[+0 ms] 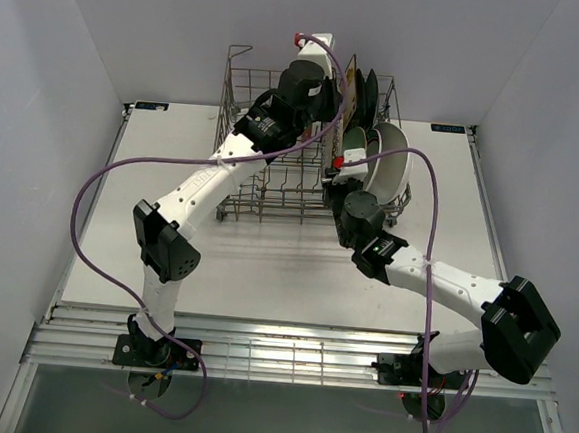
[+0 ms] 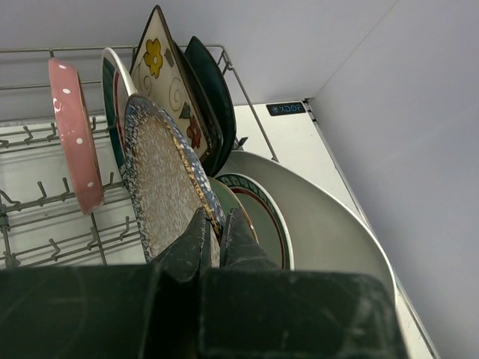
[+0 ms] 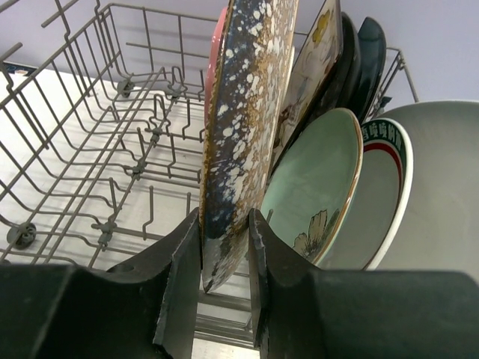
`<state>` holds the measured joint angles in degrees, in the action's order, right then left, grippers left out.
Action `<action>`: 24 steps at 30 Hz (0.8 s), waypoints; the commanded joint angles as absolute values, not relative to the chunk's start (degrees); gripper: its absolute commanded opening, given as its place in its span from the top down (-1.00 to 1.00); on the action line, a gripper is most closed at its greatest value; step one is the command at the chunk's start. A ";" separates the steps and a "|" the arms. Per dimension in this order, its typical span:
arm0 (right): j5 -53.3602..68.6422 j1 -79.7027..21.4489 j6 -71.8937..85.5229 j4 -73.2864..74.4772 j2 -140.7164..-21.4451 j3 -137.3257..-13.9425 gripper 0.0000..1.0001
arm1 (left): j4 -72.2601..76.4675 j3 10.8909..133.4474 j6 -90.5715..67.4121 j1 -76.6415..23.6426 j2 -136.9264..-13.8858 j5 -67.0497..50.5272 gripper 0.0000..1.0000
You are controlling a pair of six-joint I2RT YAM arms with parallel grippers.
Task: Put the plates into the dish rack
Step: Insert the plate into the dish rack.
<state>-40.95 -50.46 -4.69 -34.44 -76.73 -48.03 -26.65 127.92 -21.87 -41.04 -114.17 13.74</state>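
Note:
The speckled silver plate (image 3: pixel 247 97) stands on edge in the grey wire dish rack (image 3: pixel 112 112), among other upright plates. My right gripper (image 3: pixel 224 221) is shut on its lower rim, one finger on each face. My left gripper (image 2: pixel 213 217) is pinched shut on the upper rim of the same speckled plate (image 2: pixel 161 187). In the top view both grippers, left (image 1: pixel 322 119) and right (image 1: pixel 341 175), meet over the right half of the rack (image 1: pixel 240 102).
Left of the speckled plate stand a pink dotted plate (image 2: pixel 75 134) and a teal-rimmed white plate (image 2: pixel 112 82). Behind it are a cream floral square plate (image 2: pixel 161 71) and dark plates (image 2: pixel 213 90). To its right sit a pale green plate (image 3: pixel 314 179), a green-rimmed plate (image 3: pixel 385 187) and a large white oval plate (image 2: pixel 322 217).

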 commanded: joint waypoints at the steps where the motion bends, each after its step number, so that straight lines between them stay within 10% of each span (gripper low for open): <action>1: -39.82 -49.22 -0.71 -41.66 -73.39 -47.90 0.84 | -22.94 127.54 -12.13 -38.67 -113.11 13.80 1.00; 24: -39.20 -46.85 4.04 -40.52 -76.47 -46.41 0.84 | -25.22 126.91 -14.50 -35.86 -116.46 10.81 0.96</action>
<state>-36.97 -47.68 1.21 -32.69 -79.13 -45.98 -28.23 126.74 -24.25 -38.87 -118.30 12.12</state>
